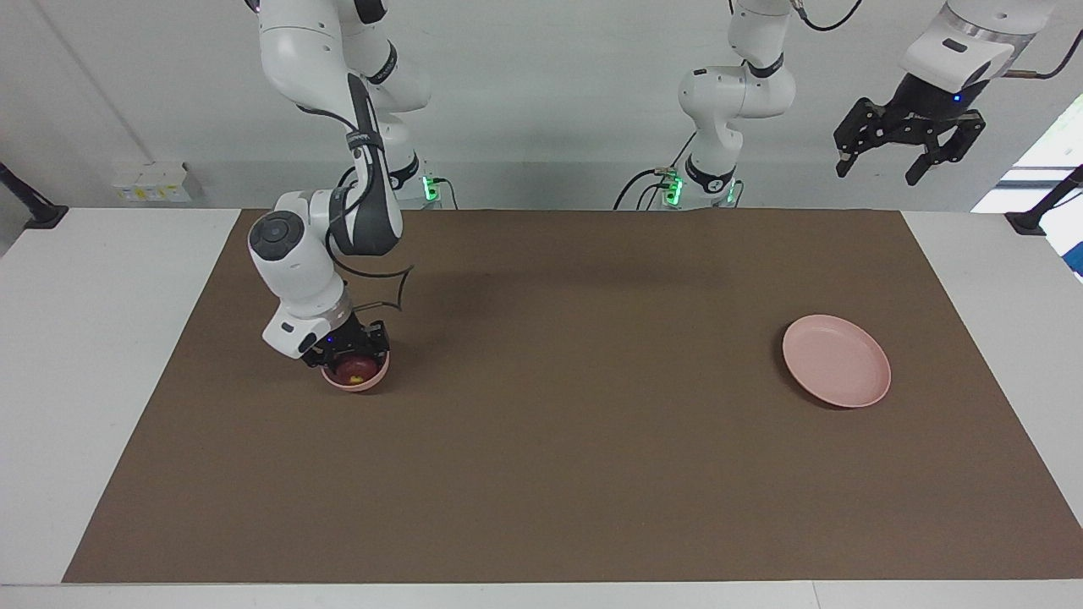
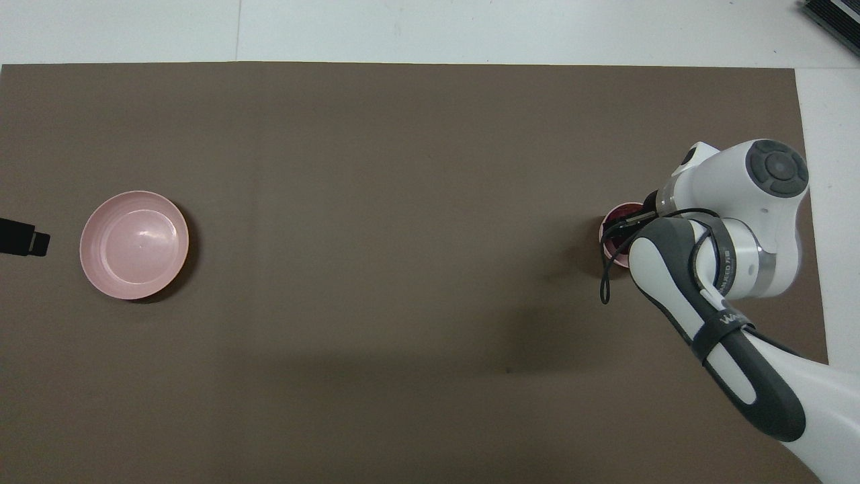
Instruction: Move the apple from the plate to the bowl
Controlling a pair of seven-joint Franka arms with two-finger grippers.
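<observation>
At left of the frame, right hand [image 1: 351,351] sits directly over apple [image 1: 356,369] in bowl [image 1: 360,381]; grip unclear. Left hand [image 1: 908,144] waits open, upper right.

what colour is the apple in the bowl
Dark red with a yellowish patch; the apple shows best in the facing view.

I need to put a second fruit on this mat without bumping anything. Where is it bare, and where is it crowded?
The brown mat is bare all the way between the plate and the bowl. It is crowded only at the bowl, toward the right arm's end: the apple sits in it with the right gripper low over it. The left gripper waits high over the mat's corner.
</observation>
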